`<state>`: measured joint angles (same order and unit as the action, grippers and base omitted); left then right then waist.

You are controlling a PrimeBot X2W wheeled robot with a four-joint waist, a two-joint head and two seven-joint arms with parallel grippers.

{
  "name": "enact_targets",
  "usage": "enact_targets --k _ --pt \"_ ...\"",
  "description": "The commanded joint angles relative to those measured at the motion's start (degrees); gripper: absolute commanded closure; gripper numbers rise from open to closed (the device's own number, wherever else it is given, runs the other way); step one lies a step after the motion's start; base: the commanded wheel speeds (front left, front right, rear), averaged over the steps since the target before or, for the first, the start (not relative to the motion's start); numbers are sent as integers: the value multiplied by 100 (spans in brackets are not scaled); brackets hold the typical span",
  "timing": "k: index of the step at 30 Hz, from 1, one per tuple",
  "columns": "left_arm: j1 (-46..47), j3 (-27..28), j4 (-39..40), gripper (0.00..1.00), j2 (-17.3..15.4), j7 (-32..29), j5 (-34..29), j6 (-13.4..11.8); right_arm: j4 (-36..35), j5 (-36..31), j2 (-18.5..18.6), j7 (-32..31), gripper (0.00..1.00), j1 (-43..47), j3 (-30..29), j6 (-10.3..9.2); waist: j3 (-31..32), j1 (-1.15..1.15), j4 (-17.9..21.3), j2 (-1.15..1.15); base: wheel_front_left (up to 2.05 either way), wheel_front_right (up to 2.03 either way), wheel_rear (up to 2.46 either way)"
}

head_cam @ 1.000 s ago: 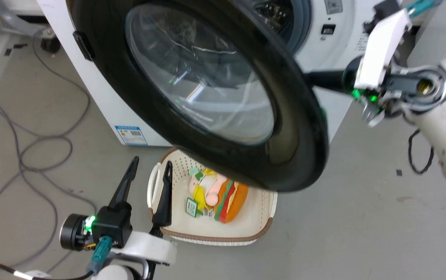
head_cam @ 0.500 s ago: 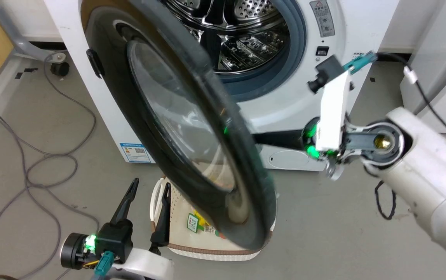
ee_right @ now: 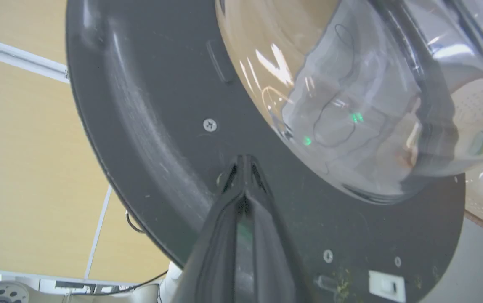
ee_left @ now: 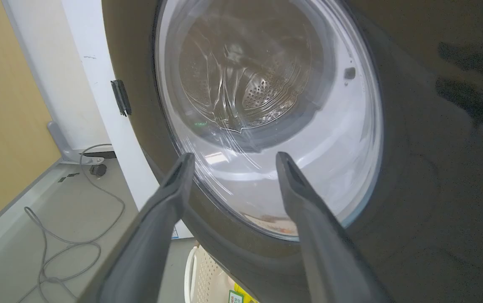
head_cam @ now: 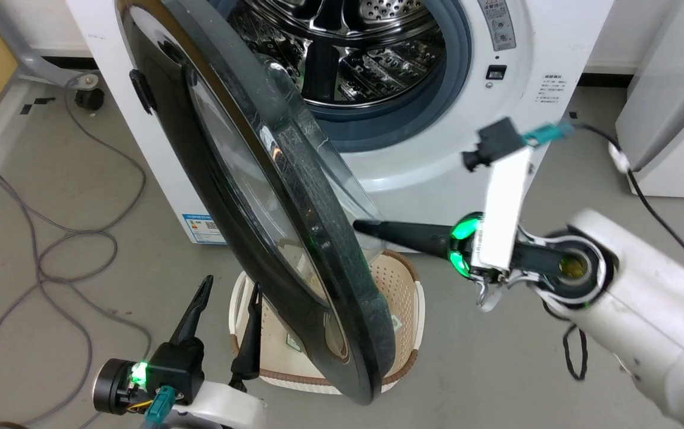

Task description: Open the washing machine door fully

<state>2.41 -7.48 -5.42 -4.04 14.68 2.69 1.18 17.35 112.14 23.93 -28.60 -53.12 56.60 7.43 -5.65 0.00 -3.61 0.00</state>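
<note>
Nearest the camera, the left gripper [head_cam: 230, 285] stands wide open and empty, its fingers pointing up toward the outer face of the washing machine door [head_cam: 166, 131]. The door hangs partway open, edge-on in the head view, hinged at the left of the machine's front. On its far side the right gripper [head_cam: 358, 225], closed tight on nothing, sets its tip against the door's dark inner face beside the glass bowl [head_cam: 348, 190]. A perforated basket [head_cam: 418, 310] sits on the floor beneath the door's lower edge. Behind, the washing machine [head_cam: 437, 173] shows its steel drum [head_cam: 366, 53]. The right wrist view shows screws [ee_right: 210, 125] in the inner face; the left wrist view shows the drum through the glass.
</note>
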Motion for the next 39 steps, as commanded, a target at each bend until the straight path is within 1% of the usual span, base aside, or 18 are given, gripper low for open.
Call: enact_targets --k 1,2,3,4,5,6,11,15,17,19,21,24,26,28,31,33,35,39 --pt "-24 2 3 0 6 32 -18 -8 -60 55 59 132 100 180 -51 6 -14 0 10 0 0 0 0" --pt "-15 3 8 0 8 32 -16 -9 -130 52 100 394 100 285 -155 6 -26 0 16 0 0 0 0" --pt "-7 3 10 0 9 32 -15 -8 -193 57 130 688 76 411 -285 6 -35 0 23 0 0 0 0" --pt "-1 8 14 0 10 32 -15 -10 -275 48 156 959 48 544 -402 6 -46 0 37 0 0 0 0" --pt "3 19 19 0 7 32 -15 -13 -354 -39 200 1279 9 665 -521 6 -58 0 57 0 0 0 0" --pt "4 33 24 0 3 32 -16 -18 -419 -142 232 1605 0 793 -631 6 -63 0 82 0 0 0 0" --pt "3 44 -12 0 -6 32 -25 -7 -645 -563 400 2973 0 1588 -1003 6 -28 0 136 0 0 0 0" --pt "-5 54 -42 0 -4 32 -28 -15 -569 -785 488 3970 0 2284 -1164 6 28 0 154 0 0 0 0" --pt "-16 57 -43 0 -2 32 -28 -24 -388 -1008 550 4241 0 2586 -1224 6 51 0 168 0 0 0 0" --pt "-24 63 -49 0 -1 32 -28 -26 -86 -1386 563 4340 0 2864 -1341 6 66 0 181 0 0 0 0" --pt "-42 74 -54 0 -5 32 -31 -31 374 -2018 447 4354 0 3124 -1875 6 83 0 199 0 0 0 0" --pt "-71 90 -55 0 -15 32 -33 -36 846 -3245 29 4357 0 3590 -2911 6 108 0 228 0 0 0 0" --pt "-92 100 -61 0 -22 32 -35 -38 1002 -4238 -274 4358 0 3886 -3615 6 125 0 249 0 0 0 0" --pt "-98 103 -74 0 -30 32 -37 -33 954 -5144 -643 4359 0 4169 -4275 6 135 0 262 0 0 0 0" --pt "-88 109 -96 0 -43 32 -39 -25 613 -6583 -1116 4359 0 4548 -5180 6 154 0 276 0 0 0 0" --pt "-80 115 -104 0 -52 32 -39 -23 265 -7433 -1443 4359 0 4781 -5644 6 161 0 281 0 0 0 0" --pt "-76 123 -107 0 -56 32 -41 -27 -132 -8227 -1707 4350 0 4963 -5972 6 163 0 286 0 0 0 0" --pt "-71 140 -122 0 -65 32 -38 -34 -1103 -9540 -2003 4032 0 5240 -6315 6 168 0 286 0 0 0 0"
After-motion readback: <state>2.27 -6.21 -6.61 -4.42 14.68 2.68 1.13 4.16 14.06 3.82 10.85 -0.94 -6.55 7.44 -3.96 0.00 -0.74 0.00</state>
